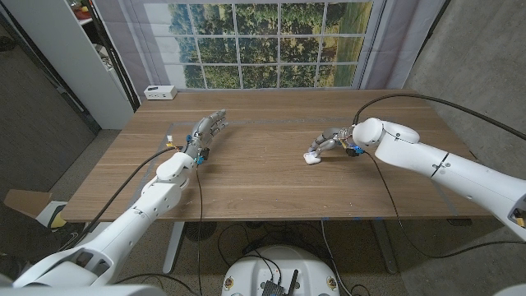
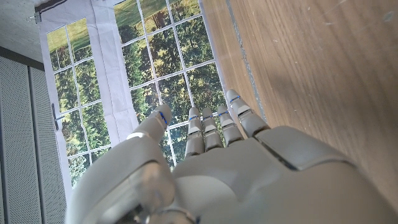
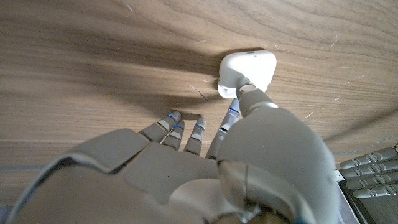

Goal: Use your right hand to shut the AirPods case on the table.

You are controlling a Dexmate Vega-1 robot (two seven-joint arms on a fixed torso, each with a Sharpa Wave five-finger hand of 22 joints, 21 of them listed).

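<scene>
The right hand (image 1: 329,141) has the thumb and index finger pinching the case (image 3: 247,70), other fingers loosely curled. This looks like the closing press; next, likely push down until the lid seats.

We see a small white box (image 1: 160,93) at the far left corner of the wooden table (image 1: 255,181), and a paned window (image 1: 255,41) with trees behind it
</scene>
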